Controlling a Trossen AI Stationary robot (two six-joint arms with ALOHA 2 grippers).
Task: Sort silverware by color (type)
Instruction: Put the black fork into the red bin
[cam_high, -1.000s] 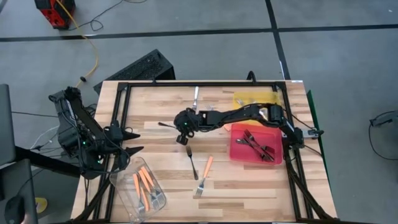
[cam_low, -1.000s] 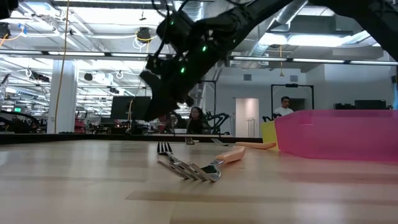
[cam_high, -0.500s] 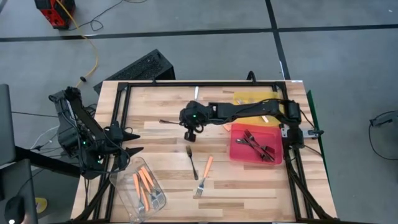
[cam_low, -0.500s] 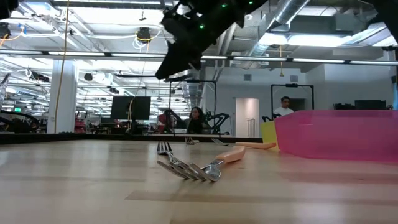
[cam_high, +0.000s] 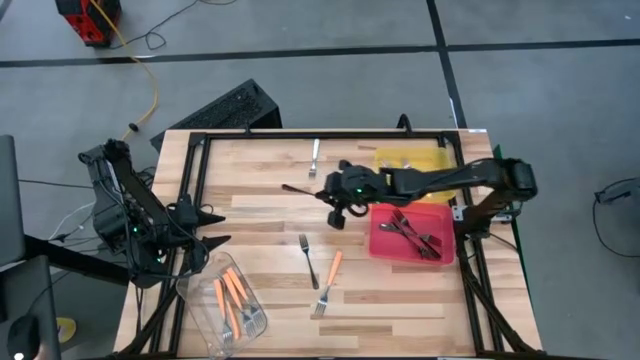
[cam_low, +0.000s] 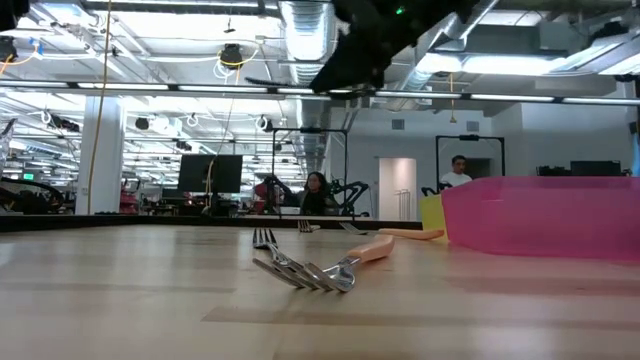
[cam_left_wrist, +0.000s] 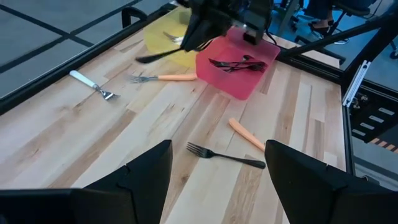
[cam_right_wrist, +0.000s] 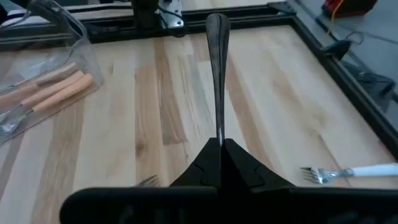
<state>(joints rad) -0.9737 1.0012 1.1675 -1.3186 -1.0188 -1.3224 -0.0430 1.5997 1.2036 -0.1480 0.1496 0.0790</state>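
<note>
The right gripper (cam_high: 338, 203), clamped on what looks like a black fork (cam_high: 297, 189), hangs above mid-table; the left gripper's (cam_high: 215, 229) fingers stand apart.

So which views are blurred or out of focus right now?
Low view: the near orange-handled fork with metal tines is soft, the room behind sharper. Right wrist view: the right gripper is a dark blur, the slim all-dark fork it grips sharper. High view: evenly lit, no glare.

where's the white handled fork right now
In the high view the white-handled fork lies alone near the table's far edge, left of the yellow tray and behind the right claw.
</note>
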